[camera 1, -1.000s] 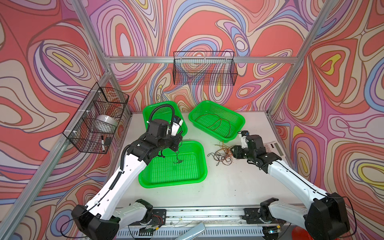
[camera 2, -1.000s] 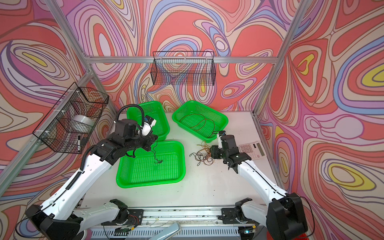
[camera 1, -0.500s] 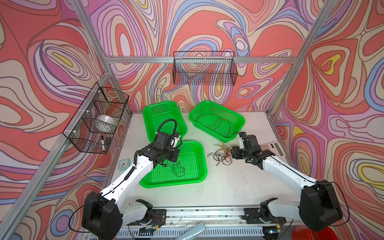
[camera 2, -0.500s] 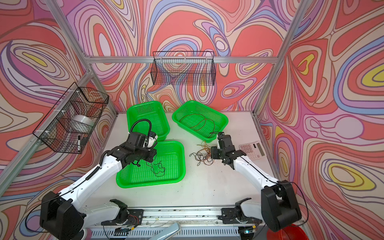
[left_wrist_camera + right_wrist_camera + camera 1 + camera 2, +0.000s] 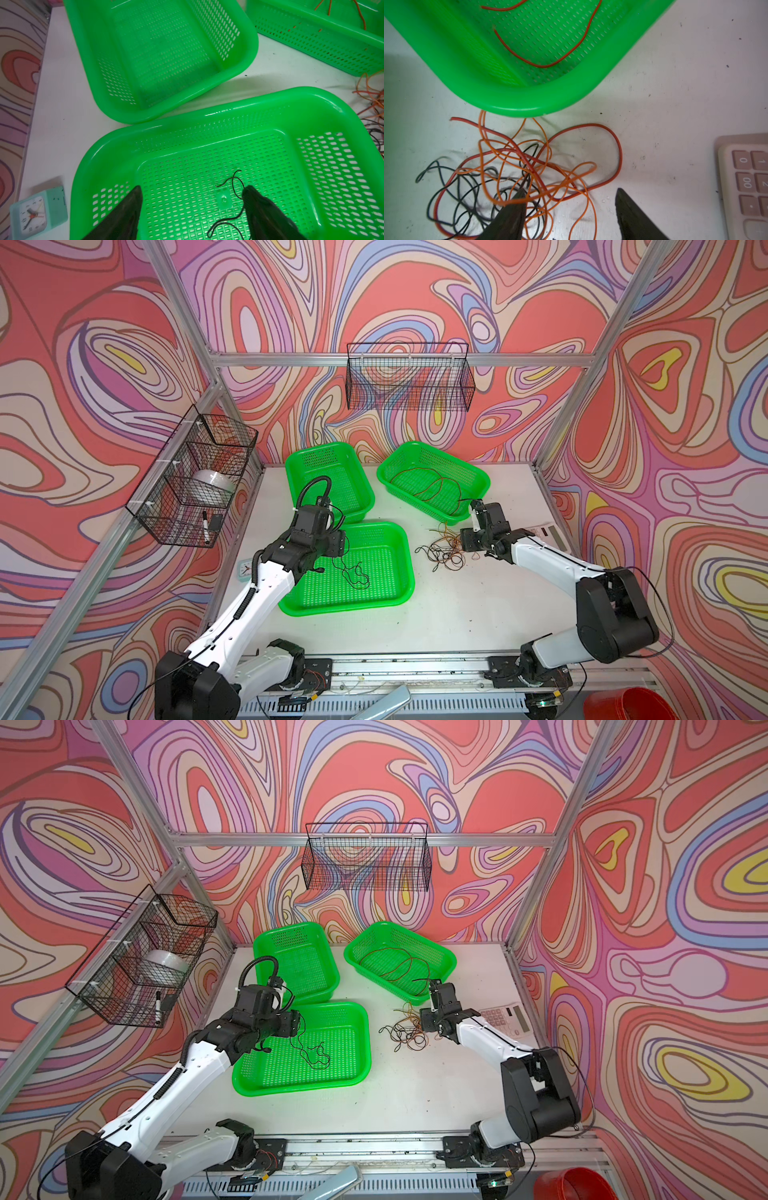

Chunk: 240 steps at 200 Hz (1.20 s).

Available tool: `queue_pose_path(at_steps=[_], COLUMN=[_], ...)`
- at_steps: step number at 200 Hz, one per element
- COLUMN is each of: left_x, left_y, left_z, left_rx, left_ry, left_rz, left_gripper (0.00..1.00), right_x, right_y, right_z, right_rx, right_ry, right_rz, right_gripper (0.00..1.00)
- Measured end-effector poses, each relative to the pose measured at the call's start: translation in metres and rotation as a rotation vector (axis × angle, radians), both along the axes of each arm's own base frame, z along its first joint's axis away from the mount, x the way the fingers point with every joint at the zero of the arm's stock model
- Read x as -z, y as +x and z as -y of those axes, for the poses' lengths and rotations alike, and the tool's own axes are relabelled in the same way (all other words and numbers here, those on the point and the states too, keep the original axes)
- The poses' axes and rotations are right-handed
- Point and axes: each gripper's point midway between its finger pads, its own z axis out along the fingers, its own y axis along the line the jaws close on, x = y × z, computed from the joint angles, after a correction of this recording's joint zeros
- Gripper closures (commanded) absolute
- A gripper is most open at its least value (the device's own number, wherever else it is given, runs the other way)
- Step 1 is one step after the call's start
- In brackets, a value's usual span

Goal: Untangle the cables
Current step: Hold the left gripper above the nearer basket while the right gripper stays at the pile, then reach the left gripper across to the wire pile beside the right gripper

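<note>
Left end effector (image 5: 192, 188) gaped over the green perforated plastic tray (image 5: 207, 112), thin black cable (image 5: 233, 182) lying inside. Right end effector (image 5: 570, 190), open too, hovered over the orange-red-black cable tangle (image 5: 529, 166) on the bench (image 5: 654, 83); next strand needed pinching.

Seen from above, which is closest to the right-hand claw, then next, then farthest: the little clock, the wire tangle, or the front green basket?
In a top view:
1. Tangle of cables, on the table at the right gripper tips.
2. Front green basket, beyond the tangle, nearer the table's middle.
3. Clock, at the table's far left edge.
</note>
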Motion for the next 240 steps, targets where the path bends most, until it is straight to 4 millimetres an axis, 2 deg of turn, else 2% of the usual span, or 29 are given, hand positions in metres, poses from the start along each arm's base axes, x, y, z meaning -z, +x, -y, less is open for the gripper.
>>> queue_pose_path(at_steps=[42,58,71,85,112,125,145,155,167,181,221,240], left_x=[-0.003,-0.004,-0.006,-0.012,-0.019,-0.014,0.003,0.016,0.028,0.035,0.017,0.001], left_y=[-0.002,-0.003,-0.004,-0.003,-0.004,-0.003,-0.004,-0.008,-0.017,-0.028,-0.030,-0.026], left_z=[-0.009,-0.012,-0.014,-0.013,0.006,0.019,0.040,0.048,0.055,0.058,0.072,0.083], left_rx=[-0.043,-0.042,-0.035,-0.007,0.139,0.217,0.325,0.368,0.406,0.434,0.491,0.521], left_ry=[0.006,0.030,0.053,0.075,0.069,0.057,0.015,-0.011,-0.037,-0.056,-0.124,-0.180], left_rz=[0.009,0.007,0.003,0.008,-0.016,-0.075,-0.201,-0.266,-0.338,-0.399,-0.391,-0.321], left_gripper=[0.01,0.04,0.10,0.11,0.14,0.23,0.31,0.31,0.26,0.26,0.21,0.21], right_x=[0.004,0.002,0.003,0.007,0.012,0.011,0.009,0.009,0.009,0.009,0.007,0.004], right_y=[0.010,0.017,0.020,0.022,0.023,0.024,0.026,0.027,0.027,0.027,0.028,0.031], right_z=[0.001,0.000,0.000,0.000,-0.001,-0.002,-0.003,-0.004,-0.005,-0.006,-0.005,-0.004], right_rx=[-0.027,-0.032,-0.039,-0.043,-0.061,-0.070,-0.085,-0.092,-0.101,-0.109,-0.117,-0.111], right_ry=[-0.028,-0.034,-0.040,-0.048,-0.061,-0.063,-0.065,-0.064,-0.064,-0.065,-0.074,-0.073], right_rz=[0.009,0.029,0.037,0.035,0.028,0.034,0.044,0.045,0.046,0.047,0.052,0.063], right_gripper=[0.32,0.33,0.35,0.38,0.39,0.40,0.44,0.45,0.47,0.48,0.54,0.64])
